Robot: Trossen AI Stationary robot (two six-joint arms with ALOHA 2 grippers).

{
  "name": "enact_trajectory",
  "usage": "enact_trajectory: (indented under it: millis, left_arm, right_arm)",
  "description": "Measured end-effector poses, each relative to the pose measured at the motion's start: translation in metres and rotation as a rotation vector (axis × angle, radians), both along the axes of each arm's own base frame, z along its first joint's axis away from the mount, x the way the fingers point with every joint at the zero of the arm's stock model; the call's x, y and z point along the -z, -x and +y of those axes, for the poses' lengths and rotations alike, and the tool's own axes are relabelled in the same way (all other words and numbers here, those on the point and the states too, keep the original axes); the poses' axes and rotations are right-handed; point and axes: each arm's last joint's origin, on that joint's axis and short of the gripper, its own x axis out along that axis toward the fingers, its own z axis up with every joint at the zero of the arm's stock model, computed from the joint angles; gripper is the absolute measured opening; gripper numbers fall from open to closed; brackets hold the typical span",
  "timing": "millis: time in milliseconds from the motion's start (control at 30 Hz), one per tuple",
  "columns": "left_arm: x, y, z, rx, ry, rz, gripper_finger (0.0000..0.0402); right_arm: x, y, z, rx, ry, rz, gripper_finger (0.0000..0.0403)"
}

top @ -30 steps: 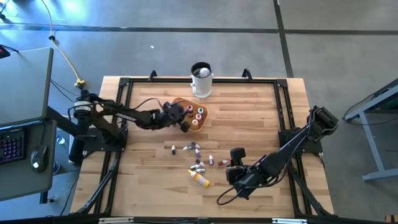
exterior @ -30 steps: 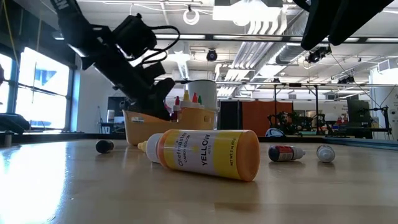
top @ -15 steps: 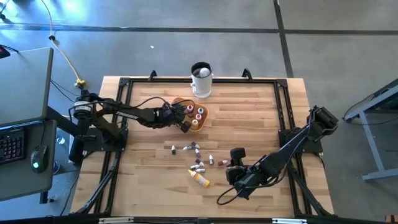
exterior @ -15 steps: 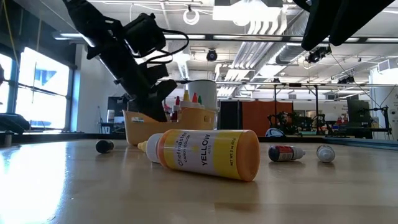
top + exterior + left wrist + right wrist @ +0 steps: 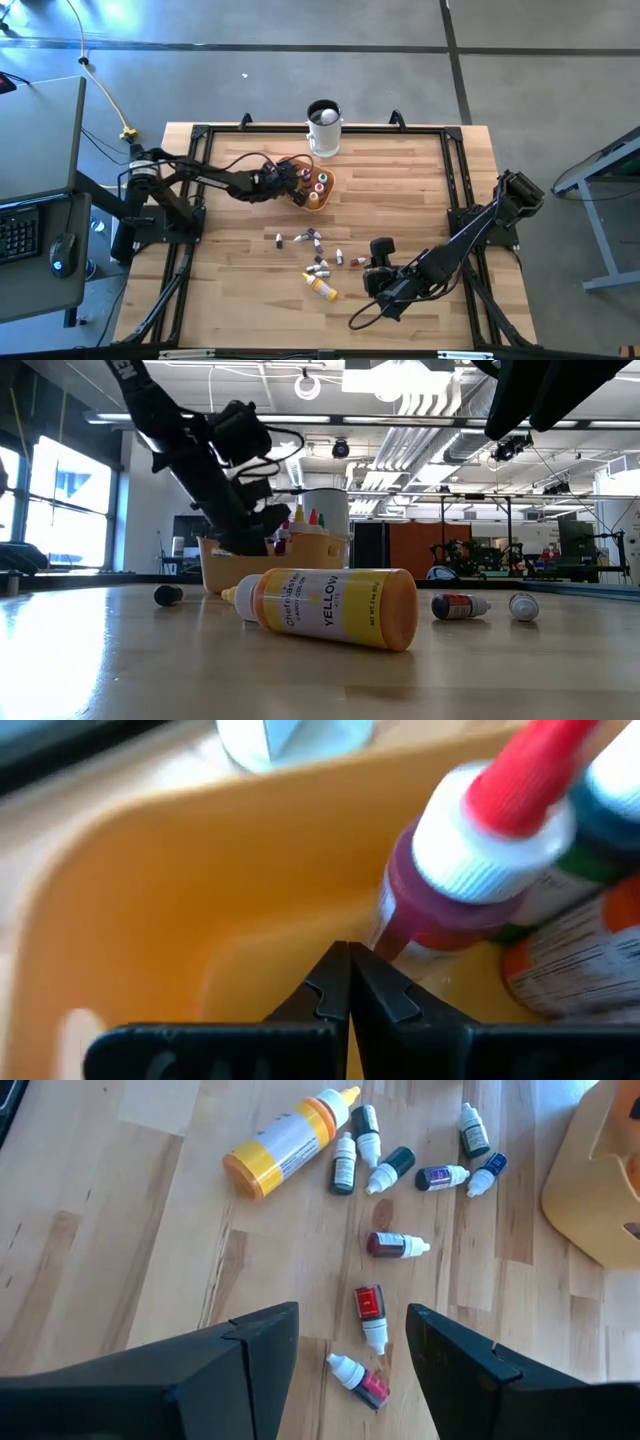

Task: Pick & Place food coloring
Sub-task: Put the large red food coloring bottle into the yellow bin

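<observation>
Several small food coloring bottles [image 5: 318,242] lie scattered on the wooden table, seen closer in the right wrist view [image 5: 398,1245]. A bigger yellow bottle [image 5: 321,288] lies on its side near them. More small bottles [image 5: 318,184] stand upright in the orange bowl [image 5: 292,165]. My left gripper [image 5: 348,952] is shut inside that bowl, beside a dark red bottle with a red cap [image 5: 470,850]. My right gripper [image 5: 350,1325] hangs open above the table near the right front, over two red bottles [image 5: 372,1305]. My left gripper's shut fingertips [image 5: 365,975] slant down into the orange bowl, right beside the lower body [image 5: 395,925] of the red-capped bottle. Whether they touch that bottle or the bowl's floor I cannot tell.
A white mug [image 5: 323,128] stands at the far edge behind the bowl. A black frame [image 5: 452,170] runs around the tabletop. Bare wood lies at the left front [image 5: 230,290] and far right [image 5: 400,180].
My left gripper has swung a little toward the table's far edge over the orange bowl and tipped steeper, its fingers staying shut. My right arm and the bottles on the table have kept still.
</observation>
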Motion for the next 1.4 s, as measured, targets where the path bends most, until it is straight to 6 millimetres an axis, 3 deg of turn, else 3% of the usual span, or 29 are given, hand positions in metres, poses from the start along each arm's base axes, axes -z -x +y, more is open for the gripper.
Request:
enact_trajectory:
  millis: [800, 1100, 1400]
  left_arm:
    - [-0.002, -0.012, 0.0, 0.12, 0.034, -0.11, 0.0]
    - [-0.002, -0.012, -0.001, 0.183, -0.001, -0.074, 0.0]
    - [-0.001, -0.011, 0.0, 0.284, -0.143, 0.061, 0.0]
  right_arm:
    - [0.0, 0.0, 0.0, 0.004, 0.007, -0.006, 0.0181]
    - [0.0, 0.0, 0.0, 0.005, 0.008, -0.006, 0.0181]
    - [0.0, 0.0, 0.0, 0.005, 0.009, -0.007, 0.0181]
